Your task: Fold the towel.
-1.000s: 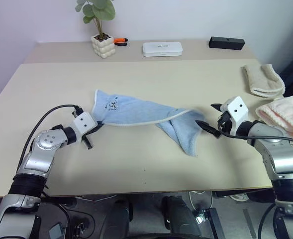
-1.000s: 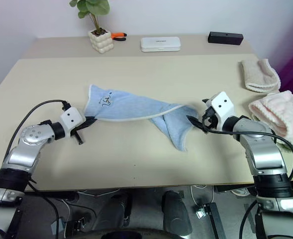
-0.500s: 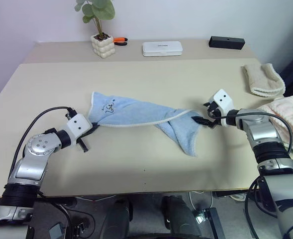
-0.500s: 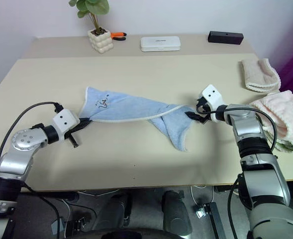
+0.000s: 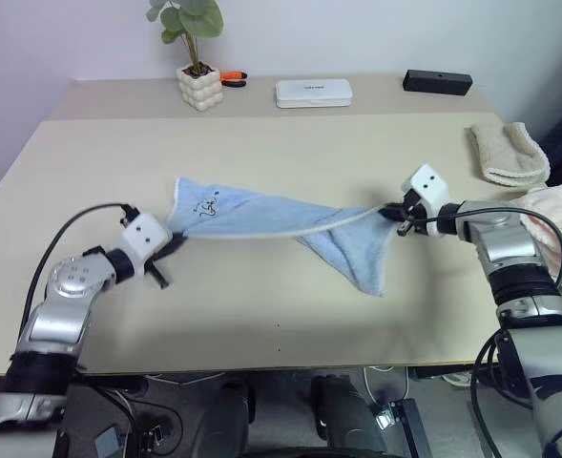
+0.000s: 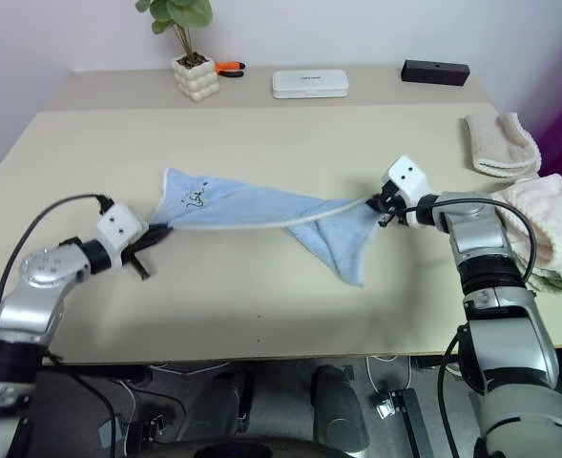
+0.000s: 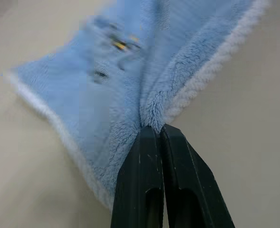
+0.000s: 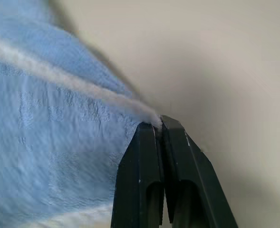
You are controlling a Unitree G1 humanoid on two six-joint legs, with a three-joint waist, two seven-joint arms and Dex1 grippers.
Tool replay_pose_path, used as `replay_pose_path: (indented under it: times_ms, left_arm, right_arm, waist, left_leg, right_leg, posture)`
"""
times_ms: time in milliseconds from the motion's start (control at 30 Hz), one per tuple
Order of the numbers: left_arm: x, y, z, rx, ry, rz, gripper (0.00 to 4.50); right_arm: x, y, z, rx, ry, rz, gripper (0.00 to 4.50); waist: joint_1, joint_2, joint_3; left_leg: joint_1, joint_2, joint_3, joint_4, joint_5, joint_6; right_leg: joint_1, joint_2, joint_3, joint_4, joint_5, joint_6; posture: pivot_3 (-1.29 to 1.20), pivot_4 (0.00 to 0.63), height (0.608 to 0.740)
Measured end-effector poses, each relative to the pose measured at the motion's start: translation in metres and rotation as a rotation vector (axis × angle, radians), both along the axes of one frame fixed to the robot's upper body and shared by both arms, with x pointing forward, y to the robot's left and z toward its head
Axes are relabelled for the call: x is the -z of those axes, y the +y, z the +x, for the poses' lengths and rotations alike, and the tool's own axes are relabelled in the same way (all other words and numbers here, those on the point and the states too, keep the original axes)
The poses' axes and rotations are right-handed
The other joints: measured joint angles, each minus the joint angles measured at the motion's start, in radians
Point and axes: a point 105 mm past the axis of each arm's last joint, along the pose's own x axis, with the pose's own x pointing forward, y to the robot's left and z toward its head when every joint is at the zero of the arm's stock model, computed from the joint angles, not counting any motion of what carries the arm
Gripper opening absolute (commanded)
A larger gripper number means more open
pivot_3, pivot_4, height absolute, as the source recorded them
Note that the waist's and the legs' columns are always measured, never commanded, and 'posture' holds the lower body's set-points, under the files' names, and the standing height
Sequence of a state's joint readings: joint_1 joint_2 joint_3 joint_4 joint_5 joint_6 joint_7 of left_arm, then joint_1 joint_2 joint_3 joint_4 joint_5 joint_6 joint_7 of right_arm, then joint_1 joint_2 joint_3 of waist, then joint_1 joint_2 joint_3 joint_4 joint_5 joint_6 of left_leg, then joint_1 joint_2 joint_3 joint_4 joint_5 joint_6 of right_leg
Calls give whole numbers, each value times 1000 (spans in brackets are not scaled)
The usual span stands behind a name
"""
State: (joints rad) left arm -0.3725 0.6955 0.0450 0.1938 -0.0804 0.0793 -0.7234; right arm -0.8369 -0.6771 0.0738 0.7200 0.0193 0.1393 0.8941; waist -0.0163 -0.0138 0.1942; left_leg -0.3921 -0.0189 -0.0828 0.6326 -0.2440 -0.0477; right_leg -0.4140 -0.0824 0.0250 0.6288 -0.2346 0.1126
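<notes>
Pinching one corner of the towel [image 5: 261, 218], the left gripper [image 5: 169, 250] has its two black fingers [image 7: 144, 166] pressed together on the blue terry just beside the small embroidered figure. From there the light blue cloth stretches rightward across the middle of the beige table [image 5: 261, 315], its white-trimmed edge drawn into a line, while a loose fold hangs down to a point resting on the tabletop nearer the right side. At the far end the right gripper [image 5: 396, 214] is clamped on the opposite corner, fingers [image 8: 147, 156] closed on the white trim. To the right lie a beige rolled towel [image 5: 506, 153] and a pale pink towel [image 5: 557, 215] near the table's edge. Behind the table, a ledge carries a potted plant [image 5: 195, 57], a white case [image 5: 313, 93] and a black box [image 5: 437, 82].
</notes>
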Motion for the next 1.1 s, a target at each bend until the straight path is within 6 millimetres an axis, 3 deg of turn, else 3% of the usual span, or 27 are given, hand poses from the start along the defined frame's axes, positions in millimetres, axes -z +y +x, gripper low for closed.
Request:
replay_pose_path:
  times_ms: [100,200,300,367,467,567,633,733,833,900,1000,1100]
  left_arm:
    - [-56,1,44,-103,-171,-81,0]
    - [-134,7,75,-210,-374,-203,0]
    - [-198,19,75,-253,-554,-274,0]
    - [-213,30,67,-231,-591,-275,0]
    - [-192,44,58,-181,-520,-257,0]
    - [-133,59,31,-106,-315,-233,0]
    - [-90,61,11,-69,-139,-235,0]
    - [-45,62,-34,-32,76,-204,0]
    - [-24,54,-75,28,230,-169,0]
    - [-20,52,-96,50,304,-153,0]
    - [-22,50,-115,66,366,-137,0]
    - [-19,52,-122,62,405,-117,0]
  right_arm:
    - [-66,-1,20,46,-222,-52,85]
    - [-142,9,27,60,-462,-75,85]
    - [-191,19,20,32,-618,-68,85]
    - [-202,25,11,-27,-652,-71,85]
    - [-189,30,-3,-121,-615,-75,85]
    - [-142,38,-26,-251,-474,-68,85]
    - [-100,36,-40,-293,-317,-57,85]
    - [-52,33,-73,-355,-113,-81,85]
    - [-25,25,-102,-375,46,-73,85]
    - [-19,21,-120,-393,113,-69,85]
    - [-19,18,-140,-421,181,-53,85]
    - [-22,18,-141,-416,167,-41,85]
  waist:
    - [-1,0,0]
    - [-6,-2,1]
    - [-22,-2,0]
    - [-32,-1,0]
    - [-42,-1,0]
    - [-53,-1,0]
    - [-51,0,1]
    - [-45,0,1]
    - [-28,0,1]
    - [-19,-1,1]
    - [-10,-1,1]
    - [-4,-1,1]
  left_leg:
    - [0,0,0,0,1,-2]
    - [-3,0,0,-2,1,-2]
    - [-10,0,2,-4,3,-6]
    - [-14,0,5,-4,3,-6]
    - [-16,-1,7,-5,3,-5]
    - [-17,-1,7,-2,2,-4]
    - [-18,-1,6,0,0,1]
    - [-15,-1,6,0,0,1]
    - [-12,0,6,1,0,1]
    - [-10,0,6,1,0,1]
    - [-6,0,7,1,0,1]
    - [-2,0,9,0,0,1]
  right_leg:
    - [-1,0,0,1,0,0]
    - [-5,0,0,0,0,0]
    - [-13,-1,0,1,0,1]
    - [-18,-3,0,1,0,1]
    - [-20,-4,-1,1,-1,1]
    - [-20,-5,-1,3,-1,2]
    - [-21,-5,-1,4,0,2]
    - [-18,-6,-1,4,-1,1]
    - [-16,-5,-1,4,0,0]
    - [-13,-5,-1,3,-1,0]
    - [-9,-5,-1,1,-3,-3]
    - [-6,-5,0,1,-3,-3]
  posture:
    - [0,150,738]
    - [0,150,738]
    - [0,150,738]
    - [0,150,738]
    - [0,150,738]
    - [0,150,738]
    - [0,150,738]
    - [0,150,738]
    - [0,150,738]
    - [0,150,738]
    - [0,150,738]
    - [0,150,738]
